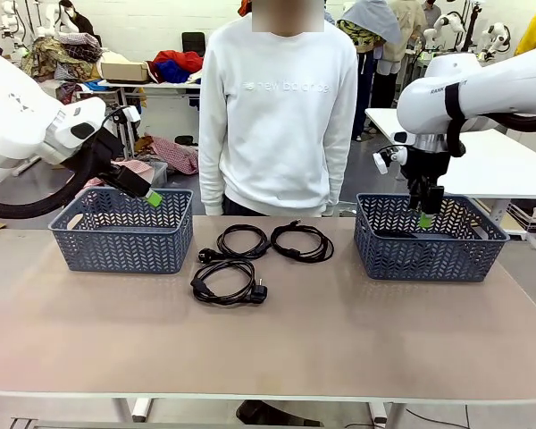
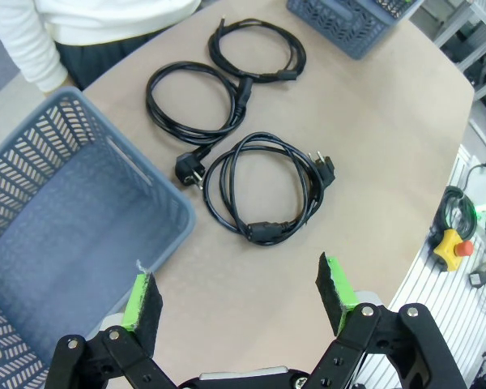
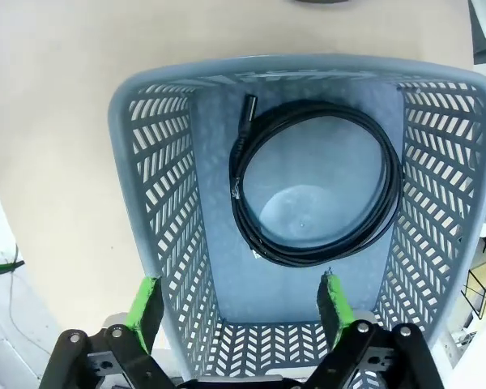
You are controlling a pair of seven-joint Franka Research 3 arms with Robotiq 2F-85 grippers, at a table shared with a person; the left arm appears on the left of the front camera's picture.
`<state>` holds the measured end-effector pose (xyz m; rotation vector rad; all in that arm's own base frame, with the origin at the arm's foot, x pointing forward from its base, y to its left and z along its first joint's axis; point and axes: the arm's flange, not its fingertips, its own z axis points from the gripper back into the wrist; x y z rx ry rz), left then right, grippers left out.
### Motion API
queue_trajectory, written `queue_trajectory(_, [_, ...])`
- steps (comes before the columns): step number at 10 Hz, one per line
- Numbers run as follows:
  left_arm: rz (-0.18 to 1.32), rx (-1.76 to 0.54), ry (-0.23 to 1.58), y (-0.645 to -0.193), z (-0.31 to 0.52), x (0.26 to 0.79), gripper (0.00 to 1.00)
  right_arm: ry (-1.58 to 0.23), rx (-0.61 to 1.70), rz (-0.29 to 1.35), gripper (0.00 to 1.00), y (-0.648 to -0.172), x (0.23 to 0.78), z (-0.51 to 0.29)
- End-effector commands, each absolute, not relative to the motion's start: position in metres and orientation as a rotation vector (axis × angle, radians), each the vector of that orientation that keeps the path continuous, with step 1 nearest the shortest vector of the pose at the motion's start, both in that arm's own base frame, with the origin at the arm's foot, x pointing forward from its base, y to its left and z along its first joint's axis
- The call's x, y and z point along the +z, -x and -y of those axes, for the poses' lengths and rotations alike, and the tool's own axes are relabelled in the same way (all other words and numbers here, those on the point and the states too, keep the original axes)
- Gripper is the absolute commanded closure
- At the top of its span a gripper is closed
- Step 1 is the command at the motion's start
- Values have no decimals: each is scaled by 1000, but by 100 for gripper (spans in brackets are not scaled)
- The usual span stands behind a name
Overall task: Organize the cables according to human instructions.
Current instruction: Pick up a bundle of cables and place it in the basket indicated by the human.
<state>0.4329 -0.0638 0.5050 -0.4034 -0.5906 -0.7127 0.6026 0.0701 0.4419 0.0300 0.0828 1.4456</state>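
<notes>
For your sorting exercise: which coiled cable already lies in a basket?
The cable in the right basket, below the right gripper; the other three lie on the table.

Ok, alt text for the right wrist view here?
A coiled black cable lies flat on the floor of a blue-grey slotted basket, seen from above. The right gripper hangs over its near rim, open and empty; the tan table shows alongside.

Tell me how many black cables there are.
4. Three lie on the table: the front cable, then the left cable and right cable side by side behind it. The fourth cable is inside the right basket.
</notes>
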Motion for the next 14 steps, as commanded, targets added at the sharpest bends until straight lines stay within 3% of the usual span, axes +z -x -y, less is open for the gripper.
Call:
queue_trajectory(1, [605, -729, 425, -432, 62, 504, 0, -35, 1413, -94, 0, -603, 450, -71])
queue_trajectory(8, [605, -729, 425, -432, 62, 504, 0, -34, 1440, -86, 0, -602, 441, -71])
queue_trajectory(14, [605, -729, 425, -432, 62, 504, 0, -78, 1153, 43, 0, -508, 469, -101])
